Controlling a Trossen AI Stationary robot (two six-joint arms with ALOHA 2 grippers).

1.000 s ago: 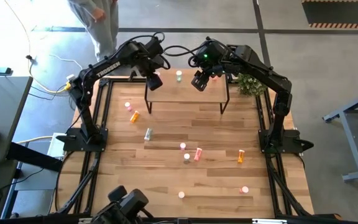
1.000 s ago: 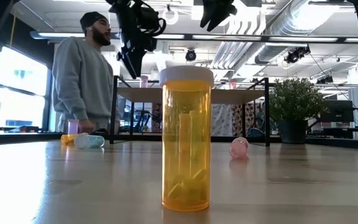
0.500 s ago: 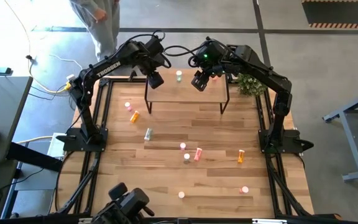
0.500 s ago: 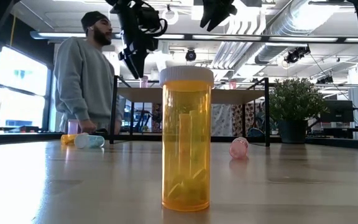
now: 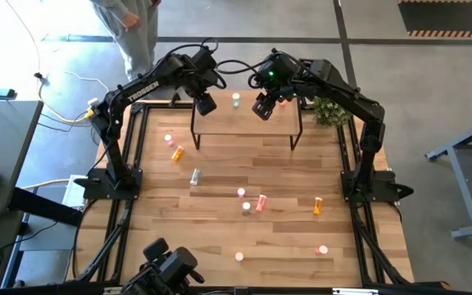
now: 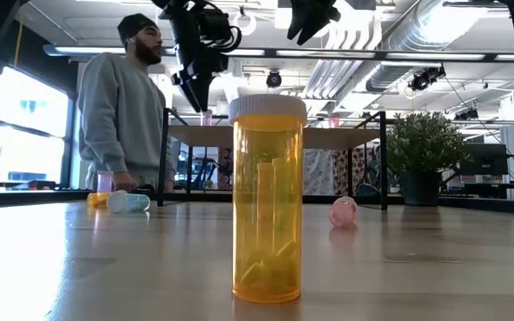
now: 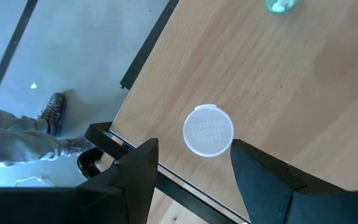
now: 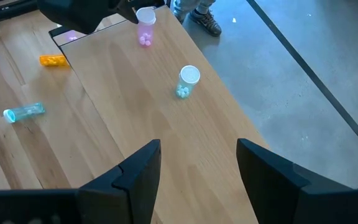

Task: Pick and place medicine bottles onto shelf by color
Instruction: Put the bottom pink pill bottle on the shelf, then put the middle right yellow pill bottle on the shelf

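Note:
The shelf [image 5: 244,123] stands at the table's far middle on thin black legs. On its left end a pink medicine bottle [image 8: 145,23] stands upright, its white cap [image 7: 208,129] below and between the fingers of my open left gripper [image 5: 206,105], which hangs just above it without touching. A pale green bottle [image 5: 236,100] stands upright near the shelf's far edge. My right gripper [image 5: 261,108] hovers open above the shelf's right half with nothing in it. Several more bottles lie or stand on the tabletop, among them an orange one [image 5: 177,153] and a clear one [image 5: 195,176].
A tall orange bottle [image 6: 268,196] stands upright near the table's front. Pink and orange bottles [image 5: 260,202] [image 5: 317,205] are scattered mid-table. A potted plant [image 5: 328,111] sits by the shelf's right end. A person [image 6: 119,116] stands beyond the table's far left corner.
My left gripper has tipped a little, its fingertips rising slightly above the pink bottle on the shelf. It stays open. The bottle has stayed upright where it was.

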